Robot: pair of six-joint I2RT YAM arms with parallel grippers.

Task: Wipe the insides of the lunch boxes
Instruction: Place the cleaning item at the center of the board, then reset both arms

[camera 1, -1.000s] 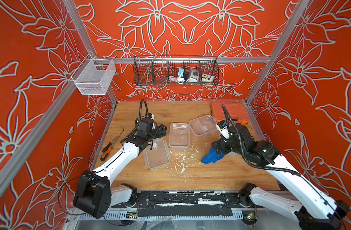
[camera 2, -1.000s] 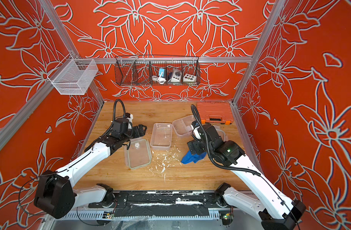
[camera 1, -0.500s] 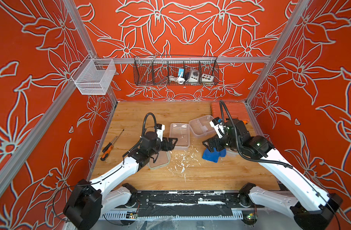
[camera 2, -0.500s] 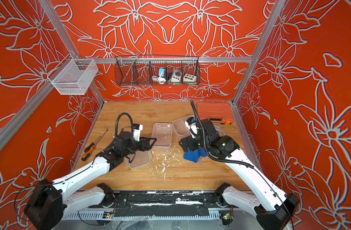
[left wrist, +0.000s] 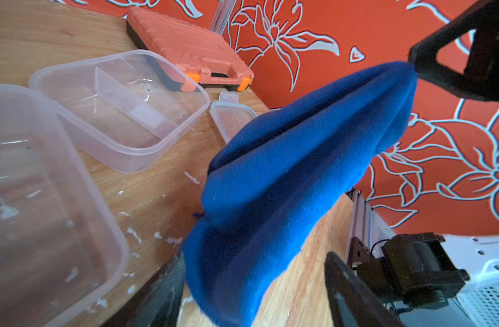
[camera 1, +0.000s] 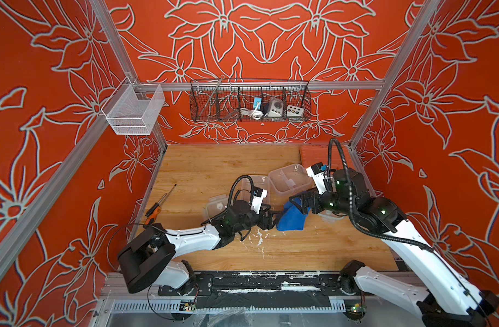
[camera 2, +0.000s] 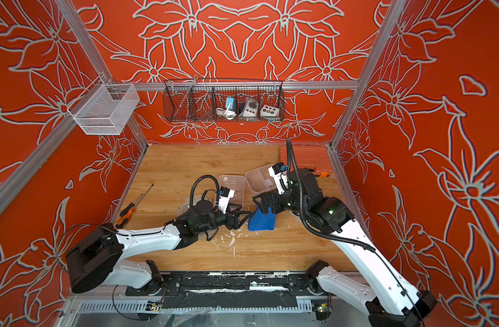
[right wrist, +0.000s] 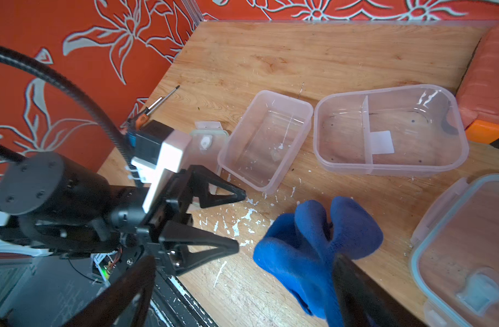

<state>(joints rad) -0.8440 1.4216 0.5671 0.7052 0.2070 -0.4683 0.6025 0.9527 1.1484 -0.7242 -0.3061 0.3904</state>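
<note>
Lunch boxes (camera 2: 258, 179), two, both lidless and upright on the table (camera 1: 214, 164), lie just past its middle toward 12 o'clock. The plain box (right wrist: 266, 141) has one compartment with white flecks on its floor. The divided box (right wrist: 390, 130), just beside it at 3 o'clock with a narrow gap between, has one inner wall carrying a white label, and a few dark specks.

Lids, two: one lid (camera 1: 215, 205) lies at 8 o'clock of the plain box, partly under the left arm. The second lid (right wrist: 455, 235) lies at 3 o'clock of the cloth, under the right arm.

One blue cloth (camera 1: 292, 216) hangs in a peak at 6 o'clock of the divided box. Its top touches one finger (left wrist: 441, 65) of the right tool (camera 2: 262, 204), whose jaws are spread wide and clamp nothing. The cloth hangs from that finger.

The left tool (right wrist: 241, 220) is also released, jaws apart with nothing between them, its tips just beside the cloth at 9 o'clock.

One orange case (camera 2: 303, 158) lies at 1 o'clock of the divided box. Two screwdrivers lie near the table's 9 o'clock edge. White flecks (camera 1: 259, 240) are scattered at 7 o'clock of the cloth. Two wall baskets: one black wire basket (camera 1: 249, 100) and one white mesh basket (camera 1: 132, 109).
</note>
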